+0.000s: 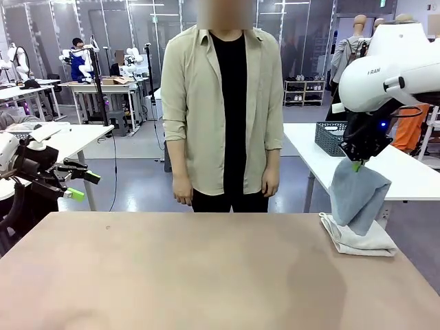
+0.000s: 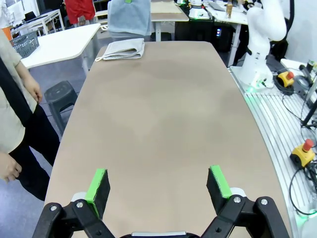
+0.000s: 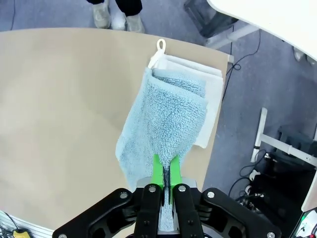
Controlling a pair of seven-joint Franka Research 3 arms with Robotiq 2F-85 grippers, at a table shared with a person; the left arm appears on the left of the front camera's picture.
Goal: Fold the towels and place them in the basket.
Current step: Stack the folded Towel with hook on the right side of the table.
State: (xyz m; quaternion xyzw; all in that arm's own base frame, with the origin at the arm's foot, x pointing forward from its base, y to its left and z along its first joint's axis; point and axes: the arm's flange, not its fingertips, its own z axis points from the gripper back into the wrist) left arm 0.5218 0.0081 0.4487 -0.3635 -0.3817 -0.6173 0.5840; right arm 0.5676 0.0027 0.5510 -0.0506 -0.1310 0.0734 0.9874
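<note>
Letters reading "RAN" show on the right arm's white casing; the first letter is cut off. The right gripper (image 3: pixel 166 178) pinches the hanging light blue towel (image 1: pixel 357 196) above the folded cream-white towel (image 1: pixel 357 239) at the table's (image 1: pixel 179 275) right edge. The left gripper (image 2: pixel 158 186) gapes wide, holding nothing. The wire-mesh basket (image 1: pixel 331 137) sits on a far table, partly hidden behind the arm.

Dark grey letters, partly legible as "RAN", stand on the right arm (image 1: pixel 385 72) housing above the light blue towel (image 1: pixel 357 196).
</note>
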